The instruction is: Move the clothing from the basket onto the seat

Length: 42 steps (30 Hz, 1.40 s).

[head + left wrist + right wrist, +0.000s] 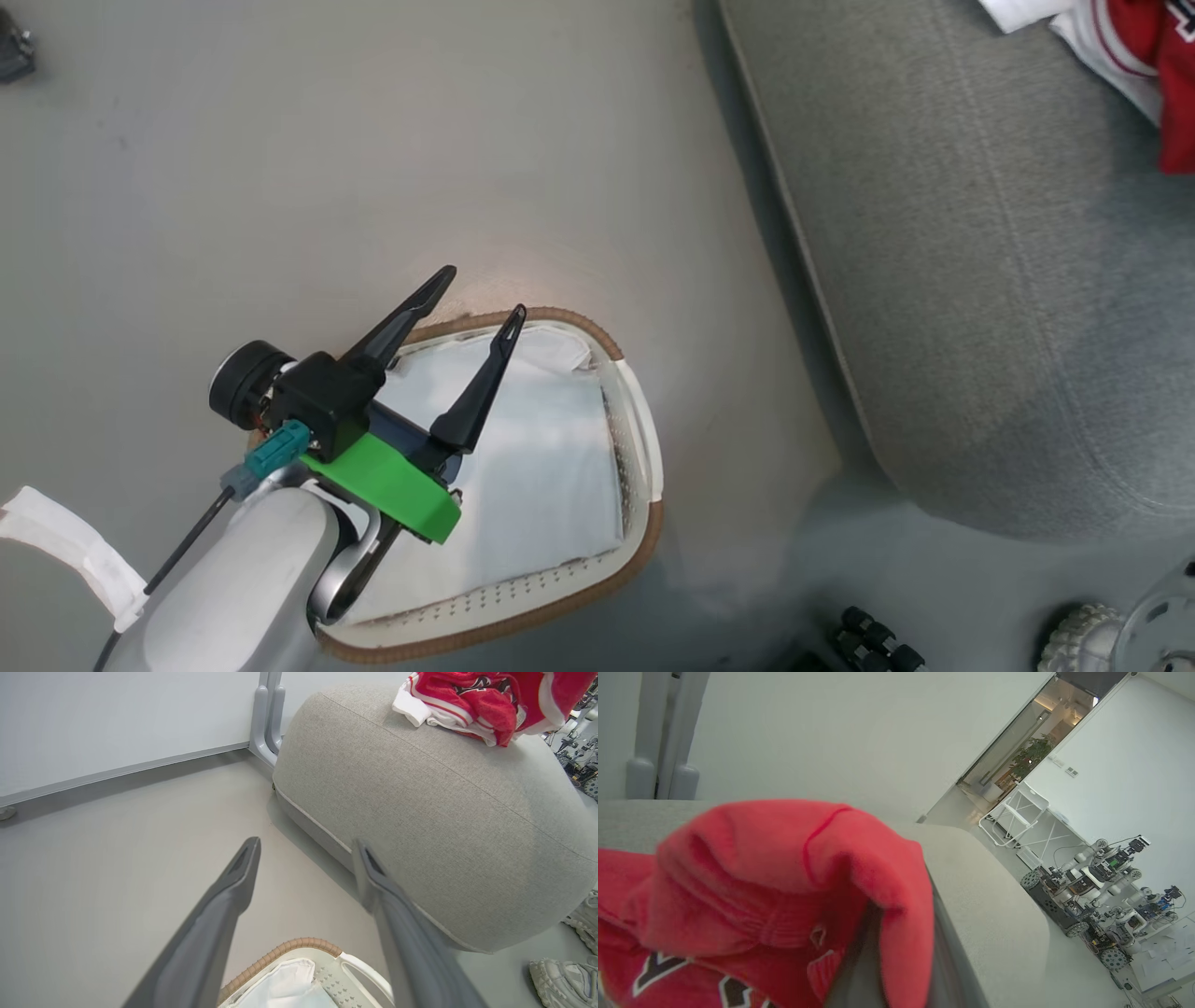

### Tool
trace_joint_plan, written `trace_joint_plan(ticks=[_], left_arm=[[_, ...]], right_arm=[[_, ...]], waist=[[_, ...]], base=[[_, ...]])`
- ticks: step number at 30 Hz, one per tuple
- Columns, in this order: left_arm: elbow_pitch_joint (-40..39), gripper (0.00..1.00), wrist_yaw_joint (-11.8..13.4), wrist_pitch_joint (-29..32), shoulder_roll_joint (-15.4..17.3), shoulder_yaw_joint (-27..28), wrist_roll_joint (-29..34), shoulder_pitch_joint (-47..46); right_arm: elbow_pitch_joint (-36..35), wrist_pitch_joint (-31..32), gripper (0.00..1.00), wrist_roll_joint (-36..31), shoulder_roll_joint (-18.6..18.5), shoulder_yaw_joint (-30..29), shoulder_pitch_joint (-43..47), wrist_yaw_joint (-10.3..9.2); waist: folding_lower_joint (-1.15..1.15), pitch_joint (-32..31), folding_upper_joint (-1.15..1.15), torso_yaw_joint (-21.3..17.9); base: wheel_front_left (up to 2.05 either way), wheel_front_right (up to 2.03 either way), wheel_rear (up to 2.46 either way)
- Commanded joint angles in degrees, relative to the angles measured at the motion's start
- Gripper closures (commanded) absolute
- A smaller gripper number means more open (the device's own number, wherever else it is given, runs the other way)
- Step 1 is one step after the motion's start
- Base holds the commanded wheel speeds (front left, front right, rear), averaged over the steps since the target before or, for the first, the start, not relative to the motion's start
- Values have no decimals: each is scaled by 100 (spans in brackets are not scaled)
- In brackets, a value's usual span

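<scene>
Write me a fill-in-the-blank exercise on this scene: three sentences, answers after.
The left gripper hovers above the basket with its jaws ____.
The red clothing lies on the grey ____.
The liner inside the basket is ____ in colour.
Missing words: open; seat; white.

Matt grey cloth seat, perforated white plastic basket, soft red fabric clothing
</scene>
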Motion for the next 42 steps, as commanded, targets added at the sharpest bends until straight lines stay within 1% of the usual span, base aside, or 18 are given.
trace_joint_plan(ticks=[1, 2, 3, 4, 5, 6, 11, 15, 20, 26, 27, 31, 35, 39, 42], left_arm=[[-12, 0, 6, -1, 16, 31, -20, -81], [-5, 0, 5, -1, 14, 44, -18, -64], [8, 0, 5, -1, 13, 51, -16, -41], [24, 0, 6, -1, 5, 54, -27, -5], [28, 0, 5, -1, -12, 54, -29, 12], [39, 0, 5, -1, -31, 55, -27, 32], [163, 0, 6, -1, -121, 114, -42, 154], [278, 0, 6, -1, -232, 201, -71, 285], [419, 0, 6, -1, -390, 415, -45, 572], [666, 0, 6, -2, -544, 708, 4, 854], [743, 0, 6, -1, -577, 820, 29, 911], [951, 0, 6, -2, -710, 1262, 77, 1112], [1171, 0, 5, -2, -780, 1751, 146, 1271], [1384, 0, 6, -2, -891, 2236, 292, 1385], [1509, 0, 6, -2, -988, 2594, 492, 1440]], right_arm=[[48, -128, 100, -41, 40, -125, 96, -10], [114, -243, 100, -29, 94, -200, 163, -10], [180, -333, 86, 3, 142, -281, 222, -10], [248, -451, 62, 23, 180, -344, 301, -10], [304, -552, 33, 39, 208, -375, 358, -10], [390, -657, 0, 91, 240, -410, 418, -10], [725, -1168, 0, 295, 317, -386, 737, -10], [880, -1407, 0, 597, 314, -152, 1055, -10], [822, -1477, 0, 1096, 332, 413, 1598, -10], [644, -1483, 0, 1769, 327, 1320, 2196, -9], [721, -1484, 0, 1861, 337, 1576, 2301, -9], [811, -1485, 0, 2304, 323, 2206, 2423, -9], [984, -1485, 0, 2741, 331, 2889, 2346, -9], [1207, -1485, 0, 3128, 330, 3408, 2183, -9], [1334, -1486, 0, 3333, 323, 3676, 2095, -9]], waist=[[-1, 253, 0, 264], [-1, 249, 0, 264], [-1, 233, 0, 255], [-1, 202, 0, 237], [-1, 174, 0, 221], [-1, 125, 0, 198], [-1, -173, 0, 87], [-1, -490, 0, 15], [-1, -896, 0, -69], [-1, -1332, 0, -71], [-1, -1410, 0, -57], [-1, -1650, 0, 43], [-1, -1834, 0, 202], [-1, -1986, 0, 459], [-1, -2082, 0, 643]], base=[[0, 0, 0], [0, 0, 0], [0, 0, 0], [0, 0, 0], [0, 0, 0], [0, 0, 0], [0, 0, 0], [0, 0, 0], [0, 0, 0], [0, 0, 0], [0, 0, 0], [0, 0, 0], [0, 0, 0], [0, 0, 0], [0, 0, 0]])
